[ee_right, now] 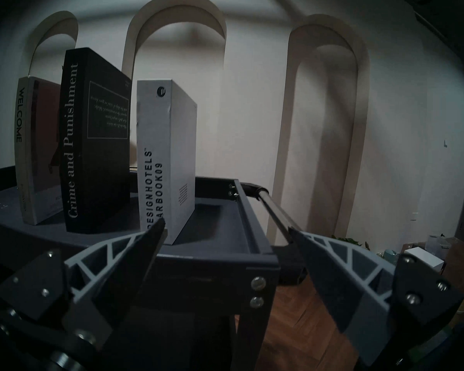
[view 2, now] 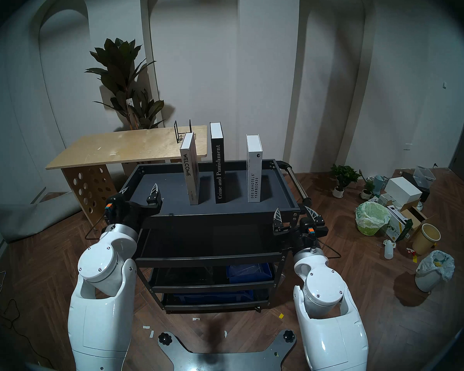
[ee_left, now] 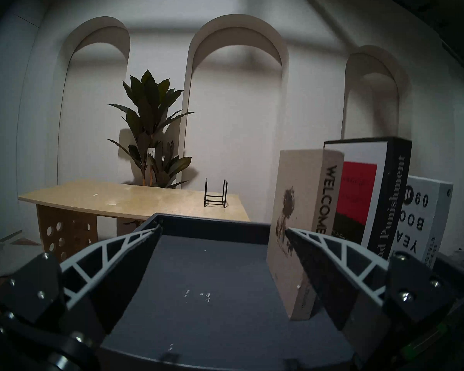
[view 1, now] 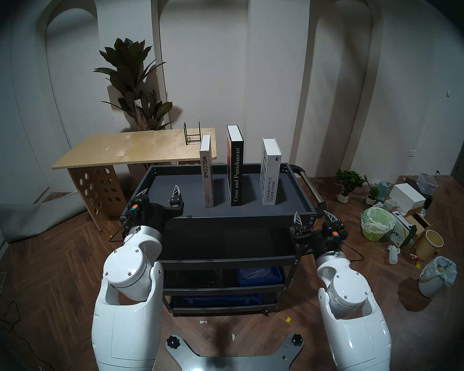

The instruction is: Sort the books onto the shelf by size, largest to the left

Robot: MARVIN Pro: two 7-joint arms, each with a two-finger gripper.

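Three books stand upright and apart on the cart's dark grey top tray (view 1: 172,183). From left to right they are the thin grey-white "WELCOME" (view 1: 206,172), the tall black "Crime and Punishment" (view 1: 235,169) and the shorter white "DESIGN HOTELS YEARBOOK 09" (view 1: 270,175). My left gripper (view 1: 160,192) is open and empty over the tray's front left corner, left of "WELCOME" (ee_left: 292,228). My right gripper (view 1: 312,216) is open and empty at the tray's front right corner, straddling the corner post, with the white book (ee_right: 164,159) just beyond.
A pale plywood table (view 1: 134,148) with a small black wire rack (view 1: 192,135) stands behind the cart on the left, a potted plant (view 1: 134,84) behind it. The cart's steel handle (view 1: 310,185) is on the right. Boxes, bins and small pots (view 1: 402,215) clutter the floor at right.
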